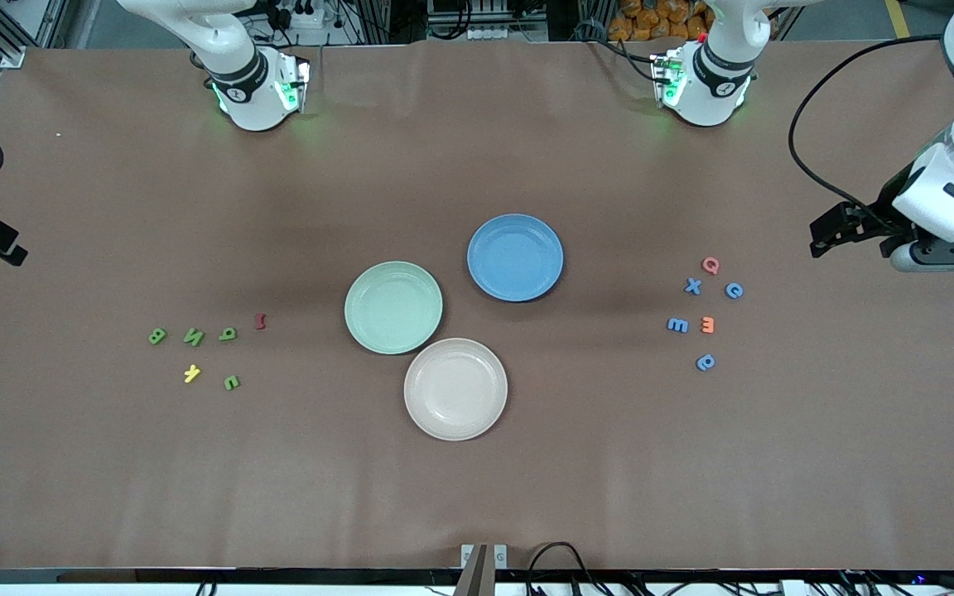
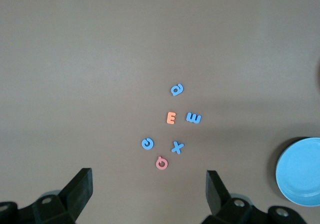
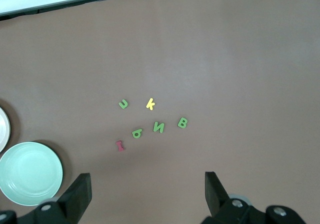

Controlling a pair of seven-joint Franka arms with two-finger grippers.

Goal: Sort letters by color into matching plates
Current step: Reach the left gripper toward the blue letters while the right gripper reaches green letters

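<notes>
Nearby, cream plate (image 1: 455, 389) touching green plate (image 1: 393, 307), both pincers wide.

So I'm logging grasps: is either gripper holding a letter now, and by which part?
Nothing is held. The left gripper and the right gripper are both open and empty.

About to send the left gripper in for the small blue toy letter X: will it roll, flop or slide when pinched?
The small chunky blue letter X lies flat on the brown table cover, so rolling seems unlikely. It looks stiff and probably light. Its low profile may let it skid; the pink letter Q sits close beside it. The left gripper is open above.
</notes>
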